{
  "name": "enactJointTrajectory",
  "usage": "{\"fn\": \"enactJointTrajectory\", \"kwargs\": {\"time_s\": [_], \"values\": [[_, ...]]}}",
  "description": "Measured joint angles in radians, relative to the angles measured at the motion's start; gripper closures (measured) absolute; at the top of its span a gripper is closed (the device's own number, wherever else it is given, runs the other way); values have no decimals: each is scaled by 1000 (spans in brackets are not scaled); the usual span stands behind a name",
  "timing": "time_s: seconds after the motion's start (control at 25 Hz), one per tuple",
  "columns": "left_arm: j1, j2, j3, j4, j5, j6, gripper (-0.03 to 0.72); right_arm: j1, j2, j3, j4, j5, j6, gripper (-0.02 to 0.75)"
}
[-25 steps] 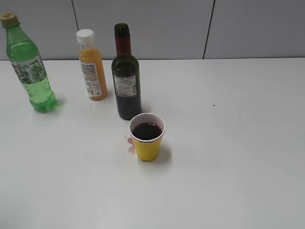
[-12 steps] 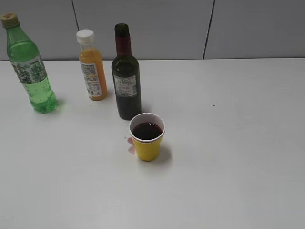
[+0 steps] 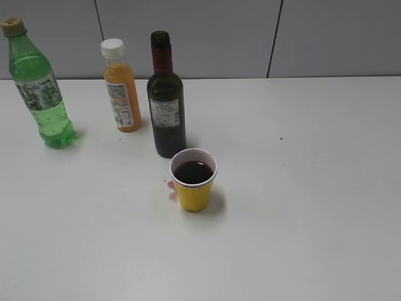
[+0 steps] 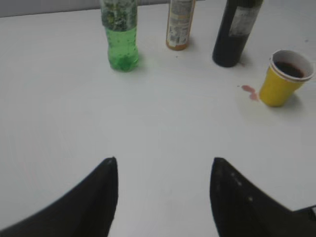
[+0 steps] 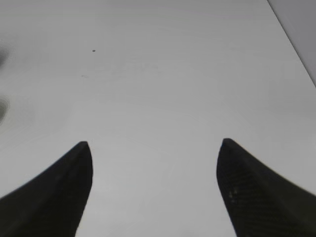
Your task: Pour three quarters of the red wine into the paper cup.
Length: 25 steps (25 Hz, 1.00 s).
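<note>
The dark green wine bottle [image 3: 165, 103] stands upright and uncapped on the white table, with red wine dark in its lower part. Just in front of it sits the yellow paper cup [image 3: 193, 180], holding dark red wine [image 3: 193, 172]. In the left wrist view the bottle [image 4: 236, 32] and the cup [image 4: 285, 79] lie far off at the upper right. My left gripper [image 4: 164, 163] is open over bare table with nothing between its fingers. My right gripper [image 5: 155, 144] is open too, over bare table. Neither gripper shows in the exterior view.
An orange juice bottle [image 3: 121, 86] with a white cap stands left of the wine bottle. A green soda bottle [image 3: 39, 84] stands at the far left. Small pink spill marks [image 3: 170, 188] lie left of the cup. A grey panelled wall [image 3: 250, 37] closes the table's far edge.
</note>
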<state>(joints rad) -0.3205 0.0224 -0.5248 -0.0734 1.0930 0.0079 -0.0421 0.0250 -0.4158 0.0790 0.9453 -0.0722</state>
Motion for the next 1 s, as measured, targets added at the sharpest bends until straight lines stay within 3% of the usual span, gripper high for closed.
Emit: {"fn": "enactJointTrajectory", "kwargs": {"time_s": [0.56, 1.0], "values": [[21, -28, 23, 30, -40, -1, 440, 0, 0, 0, 1, 0, 0, 146], [362, -28, 23, 47, -40, 11, 449, 0, 0, 0, 2, 0, 0, 146]]}}
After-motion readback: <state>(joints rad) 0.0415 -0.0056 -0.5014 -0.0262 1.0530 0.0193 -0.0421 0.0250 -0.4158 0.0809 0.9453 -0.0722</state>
